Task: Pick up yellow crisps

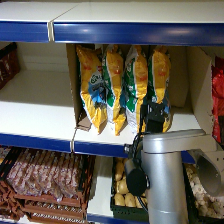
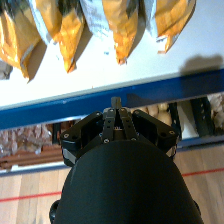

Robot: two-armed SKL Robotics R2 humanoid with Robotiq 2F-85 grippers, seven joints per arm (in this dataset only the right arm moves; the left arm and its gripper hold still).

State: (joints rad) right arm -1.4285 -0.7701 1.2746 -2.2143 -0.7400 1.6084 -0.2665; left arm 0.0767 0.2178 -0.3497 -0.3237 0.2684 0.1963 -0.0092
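Black gripper [image 2: 116, 107] closed; glossy tall yellow crisps [image 1: 159, 82] apart.

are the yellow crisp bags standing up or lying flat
Standing. All four yellow crisps bags sit upright side by side, leaning slightly, on the white shelf.

White metal shelving boards [image 1: 35, 112] edged with glossy blue front strips [image 1: 135, 32], stacked in tiers from twelve o'clock down to six. Pale cream back panel [image 1: 45, 57] behind, towards ten o'clock. Wood-toned plank floor [image 2: 30, 192] with thin red lines below. Even indoor light, soft glare on the blue strips.
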